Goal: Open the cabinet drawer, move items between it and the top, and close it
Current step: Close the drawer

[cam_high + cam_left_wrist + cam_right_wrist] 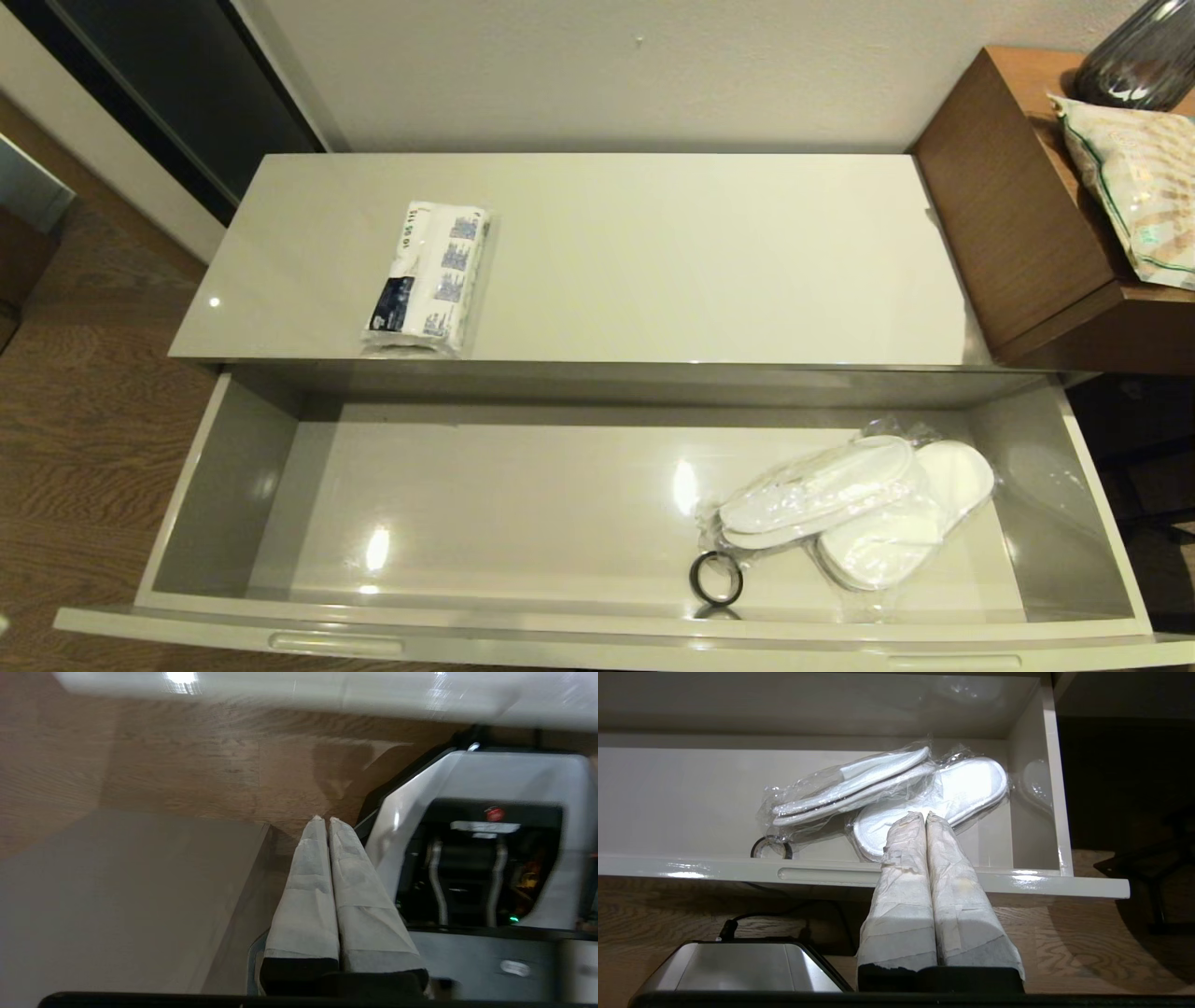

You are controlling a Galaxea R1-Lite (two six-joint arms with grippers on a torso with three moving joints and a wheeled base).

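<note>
The wide glossy cabinet drawer (224,485) stands pulled out below the cream top (653,261). A white tissue pack (429,277) with dark blue print lies on the top's left half. White slippers in a clear bag (859,509) rest in the drawer's right end, seen too as slippers (887,793) in the right wrist view. Neither arm shows in the head view. My left gripper (323,819) is shut and empty, low over the wooden floor beside my base. My right gripper (923,815) is shut and empty, parked in front of the drawer's front panel (822,873).
A small black ring (716,578) lies in the drawer beside the slippers. A brown wooden side table (1018,205) at the right carries a green-trimmed snack bag (1134,187) and a dark vase (1139,61). Wood floor (84,420) lies left of the cabinet.
</note>
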